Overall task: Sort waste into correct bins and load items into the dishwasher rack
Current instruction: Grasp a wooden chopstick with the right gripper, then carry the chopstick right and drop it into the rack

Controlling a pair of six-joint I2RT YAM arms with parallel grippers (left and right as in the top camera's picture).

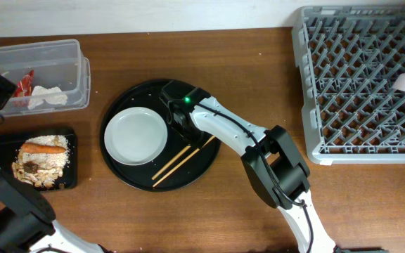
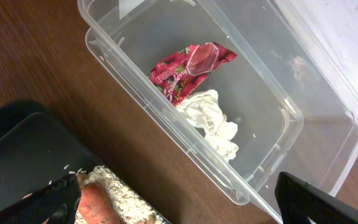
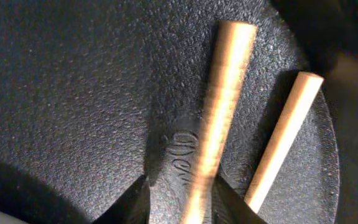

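The large square light-grey plastic dishwasher rack (image 1: 357, 77) stood at the right, well apart from the round black tray (image 1: 129, 176) where your work lay. Over the clear rectangular plastic tub (image 1: 83, 70) your left gripper (image 2: 182, 199) hung wide open and empty. Beside the round white plate (image 1: 136, 135), your right gripper (image 1: 186, 128) had its jaws drawn narrow around one of the thin wooden chopsticks (image 1: 181, 160) (whether it truly pinched, I cannot tell). You would have done well to gather both sticks squarely. The crumpled red wrapper (image 2: 188, 68) bore white print, and the tray an embossed mark, neither legible.
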